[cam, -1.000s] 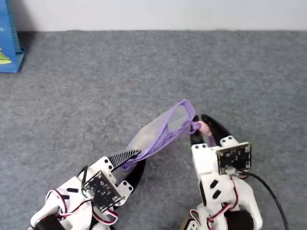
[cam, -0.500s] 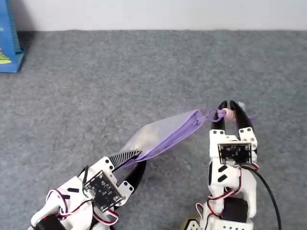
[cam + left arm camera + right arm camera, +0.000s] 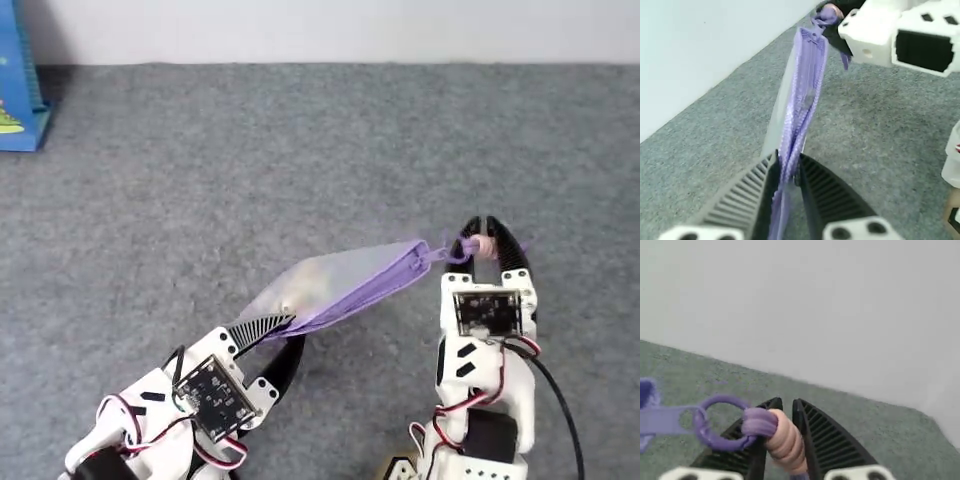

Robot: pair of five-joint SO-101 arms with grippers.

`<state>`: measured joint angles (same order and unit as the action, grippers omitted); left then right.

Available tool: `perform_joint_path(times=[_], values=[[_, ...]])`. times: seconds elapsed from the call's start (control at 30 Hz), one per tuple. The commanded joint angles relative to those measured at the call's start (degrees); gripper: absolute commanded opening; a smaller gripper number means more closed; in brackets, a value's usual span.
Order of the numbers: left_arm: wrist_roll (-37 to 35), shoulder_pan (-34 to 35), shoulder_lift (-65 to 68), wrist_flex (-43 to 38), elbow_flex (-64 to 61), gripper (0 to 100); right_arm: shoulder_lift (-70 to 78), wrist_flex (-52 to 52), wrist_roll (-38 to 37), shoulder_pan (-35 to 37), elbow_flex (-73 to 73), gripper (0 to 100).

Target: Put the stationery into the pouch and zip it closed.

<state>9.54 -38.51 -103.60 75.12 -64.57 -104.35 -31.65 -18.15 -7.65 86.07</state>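
High view: over the grey carpeted table [image 3: 200,150], a translucent purple zip pouch [image 3: 330,285] is strung between both arms. Left wrist view: left gripper [image 3: 787,162] is clamped on the pouch's zipper edge. Right wrist view: right gripper [image 3: 786,404] pinches the pink-and-purple zipper pull [image 3: 781,436]. Pouch contents are hard to make out.

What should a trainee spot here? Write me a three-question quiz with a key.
1. True or false: the left tool is shut on the translucent purple-trimmed zip pouch.
2. The right tool grips: A) the pink ribbed charm on the purple zipper pull; B) a yellow pencil; C) nothing.
3. Fill in: the pouch is stretched between the two ____.
Key: 1 true; 2 A; 3 tools.
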Motion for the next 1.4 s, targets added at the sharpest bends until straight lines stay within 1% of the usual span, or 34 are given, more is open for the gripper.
perform_joint_path(times=[0.0,0.07,0.1,0.17,0.23,0.37,0.47,0.6,0.7,0.9,1.1,1.2,1.27,1.3,1.37], values=[[-1.05,2.73,-0.62,0.35,1.1,10,0.4,-12.79,4.4,1.19,-6.59,23.3],[-5.63,6.15,-0.62,0.35,1.19,18,0.4,-20.18,6.95,3.03,-10.37,31.1],[-8.35,7.91,-0.62,0.26,1.27,23,0.4,-23.52,8.18,4.09,-12.22,33.3],[-12.48,10.81,-0.62,-1.05,1.36,31,0.4,-29.49,10.37,6.37,-15.91,34.0],[-14.68,13.1,-0.62,-3.08,1.54,34,0.4,-35.3,12.04,9.19,-19.34,34.0],[-15.3,14.07,-0.62,-5.1,4.18,34,0.48,-44.97,15.47,14.9,-26.02,34.0],[-15.38,14.07,-0.62,-4.92,7.6,34,0.48,-49.27,17.93,18.33,-31.21,34.0],[-15.56,14.07,-0.62,-4.84,12.7,34,0.48,-51.12,21.27,22.99,-37.36,34.0],[-18.46,14.07,-0.44,-4.75,17.01,34,0.48,-51.21,23.3,25.71,-40.88,34.0],[-19.34,14.07,-0.35,-1.76,22.81,34,0.48,-51.3,26.02,28.35,-46.86,34.0],[-19.16,14.33,-0.53,0.7,21.41,34,0.48,-51.65,25.85,27.91,-47.3,34.0],[-17.67,14.33,-0.62,2.9,19.56,31,0.57,-55.6,25.76,27.21,-47.3,33.8],[-14.51,14.33,-0.62,3.78,17.98,26,0.48,-58.95,25.67,27.12,-47.3,30.5],[-12.92,14.33,-0.62,4.13,17.19,23,0.48,-60.62,25.67,27.12,-47.3,26.7],[-10.37,14.33,-0.62,4.13,15.52,16,0.48,-63.16,25.67,27.12,-47.3,15.9]])
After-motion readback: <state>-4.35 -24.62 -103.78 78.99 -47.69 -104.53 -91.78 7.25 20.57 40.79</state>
